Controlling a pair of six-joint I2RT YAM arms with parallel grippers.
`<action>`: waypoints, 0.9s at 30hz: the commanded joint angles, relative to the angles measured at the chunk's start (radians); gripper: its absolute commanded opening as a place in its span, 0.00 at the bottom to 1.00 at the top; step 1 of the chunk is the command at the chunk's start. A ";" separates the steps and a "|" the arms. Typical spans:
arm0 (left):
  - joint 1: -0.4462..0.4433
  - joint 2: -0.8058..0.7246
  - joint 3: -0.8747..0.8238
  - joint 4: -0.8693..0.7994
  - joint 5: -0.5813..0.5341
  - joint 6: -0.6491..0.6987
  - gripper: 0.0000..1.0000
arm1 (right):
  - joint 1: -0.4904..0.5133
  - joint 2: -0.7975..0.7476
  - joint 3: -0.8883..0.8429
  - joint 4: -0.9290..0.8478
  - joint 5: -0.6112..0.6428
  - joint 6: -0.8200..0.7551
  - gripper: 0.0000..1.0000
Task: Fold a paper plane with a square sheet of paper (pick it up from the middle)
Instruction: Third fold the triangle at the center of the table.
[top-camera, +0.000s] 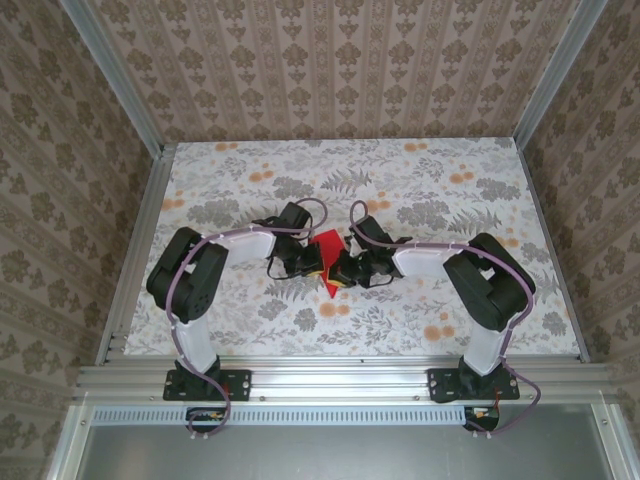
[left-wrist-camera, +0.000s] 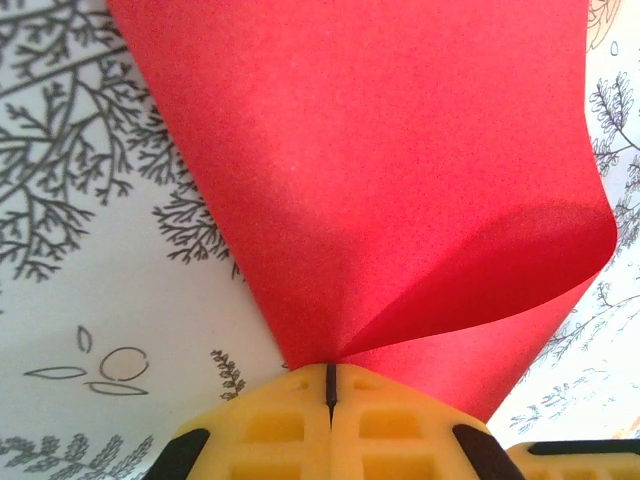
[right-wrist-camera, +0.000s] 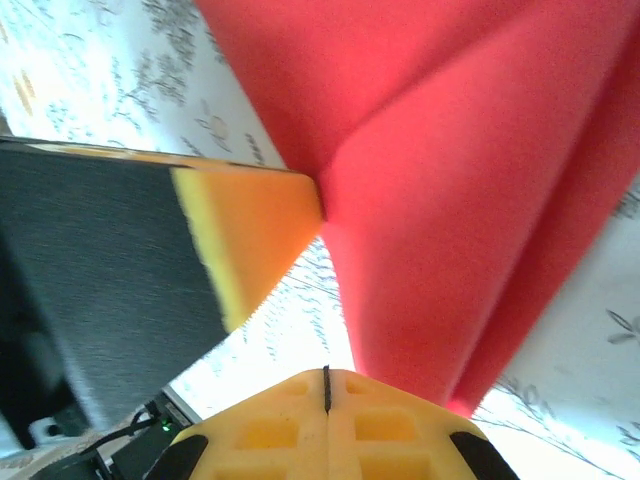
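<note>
Red, creased and partly folded, the square sheet of paper (top-camera: 324, 250) stands lifted off the floral desk (top-camera: 420, 320) at the middle of the top view, its long axis running up and down the frame with a point toward the lower edge. The left end effector (left-wrist-camera: 328, 385) meets it from the left, clenched on a pinched fold that fans upward from its fingertips. The right end effector (right-wrist-camera: 325, 385) faces it from the right, jaws closed; the paper runs down just right of its seam, so a grip there is uncertain. Both arms sit equally near, across the paper's axis
</note>
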 joint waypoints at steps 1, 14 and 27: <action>-0.015 0.049 -0.006 -0.069 -0.045 0.021 0.00 | 0.006 0.005 -0.017 -0.048 -0.002 -0.028 0.00; -0.021 0.062 0.006 -0.074 -0.045 0.030 0.00 | 0.008 -0.005 -0.003 -0.161 0.097 -0.079 0.00; -0.025 0.069 0.015 -0.079 -0.048 0.032 0.00 | 0.047 -0.027 -0.015 -0.138 0.074 -0.127 0.01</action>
